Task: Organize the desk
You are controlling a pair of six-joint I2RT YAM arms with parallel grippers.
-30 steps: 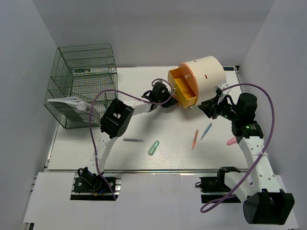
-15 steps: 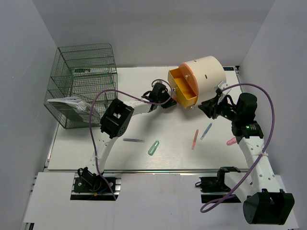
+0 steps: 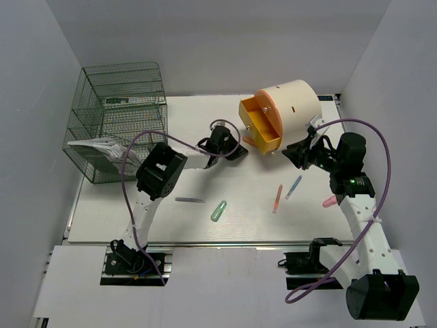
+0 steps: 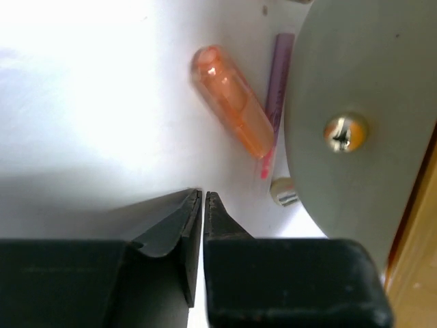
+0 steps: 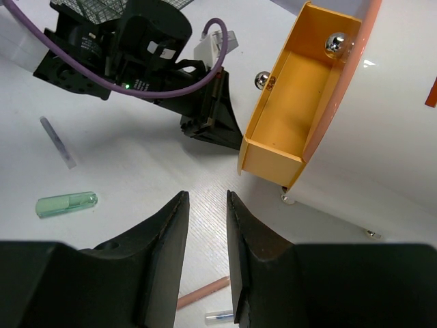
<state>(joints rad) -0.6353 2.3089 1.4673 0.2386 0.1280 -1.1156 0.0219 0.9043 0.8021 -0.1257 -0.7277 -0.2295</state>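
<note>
The left arm has drawn back! A moment ago the left pincer [image 4: 203,195] was right up at the yellow drawer [image 3: 263,126]. Now it sits a little further left on the desk [image 3: 252,219], and its jaws have come together. On the wrist view the two fingers all but touch with nothing between them: closed and empty.

Just ahead of the tips lie an orange marker [image 4: 232,109] and a purple pen [image 4: 278,78], tucked beside the drawer front with its metal knob [image 4: 345,132]. Neither is touched.

The drawer stands pulled out of the cream organiser [image 3: 297,102], bare inside, presumably waiting for the loose pens. The right pincer [image 5: 206,195] hasn't budged. It hovers over the desk facing that drawer, jaws parted a moderate way, holding nothing.

The desk fills the middle of the overhead view. It carries a green tube [image 3: 218,210], a pink pen [image 3: 277,198] and a blue pen [image 3: 293,186], all well apart from the drawer and likely next in line.
</note>
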